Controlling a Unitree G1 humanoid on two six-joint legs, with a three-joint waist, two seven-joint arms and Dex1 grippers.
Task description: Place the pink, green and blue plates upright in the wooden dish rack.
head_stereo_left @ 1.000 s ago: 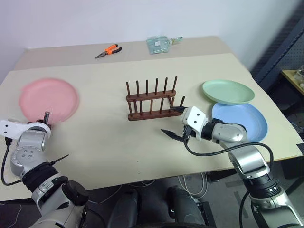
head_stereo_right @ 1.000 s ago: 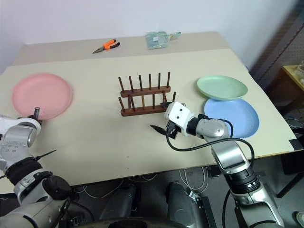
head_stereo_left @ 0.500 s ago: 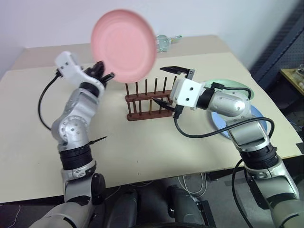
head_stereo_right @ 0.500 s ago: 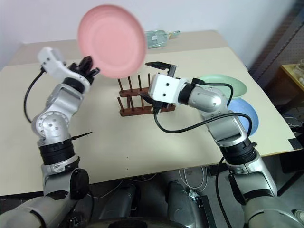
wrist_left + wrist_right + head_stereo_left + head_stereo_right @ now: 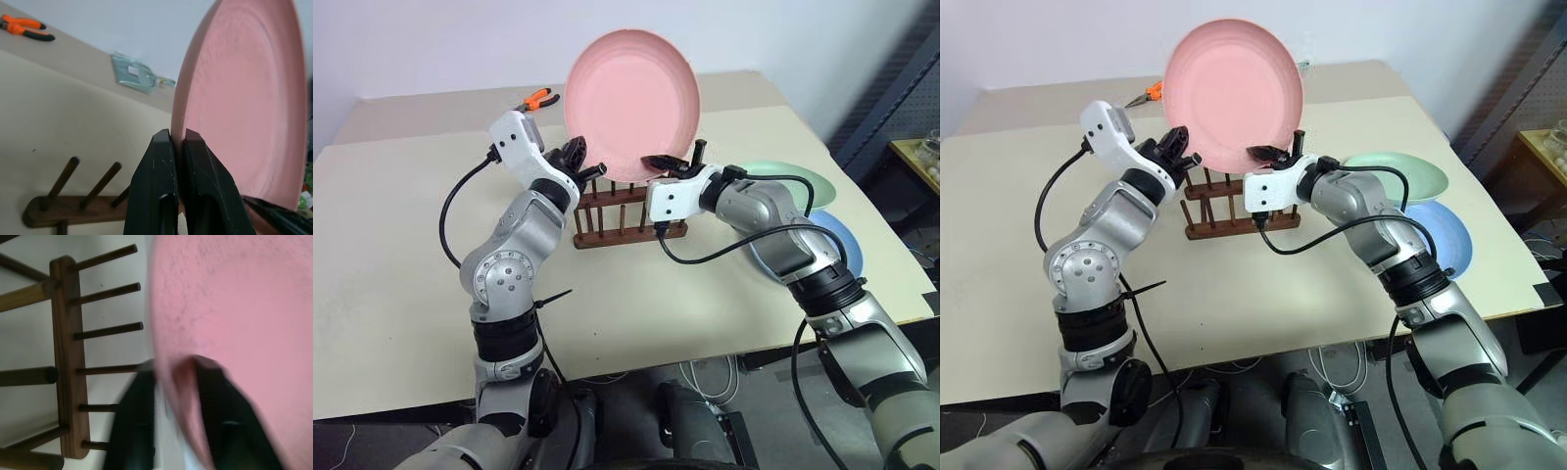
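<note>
1. The left gripper [image 5: 590, 172] is seen pressed together on the lower left rim of the pink plate [image 5: 631, 104]; in the left wrist view its two black fingers [image 5: 161, 191] are clamped on the plate's edge with no gap left between them and the rim.
2. The right gripper [image 5: 668, 164] is closing on the lower right rim of the same plate; in the right wrist view one dark finger [image 5: 139, 421] lies on each face of the pink edge.
3. The left arm is raised from the table with the elbow bent, the forearm angled up and toward the middle, and the gripper pointed roughly level toward the rack.
4. The right arm is reached across from the right, the forearm pointed left, and its gripper met with the plate just above the rack's right end.
5. The pink plate is held upright in the air above the wooden dish rack [image 5: 628, 209], its hollow face turned toward the camera.
6. The green plate [image 5: 793, 180] is lying flat on the table [image 5: 401, 284] to the right of the rack, and the blue plate [image 5: 837, 243] is lying just in front of it, partly hidden by the right arm.
7. Orange-handled pliers [image 5: 537, 99] are lying at the far side of the table.
</note>
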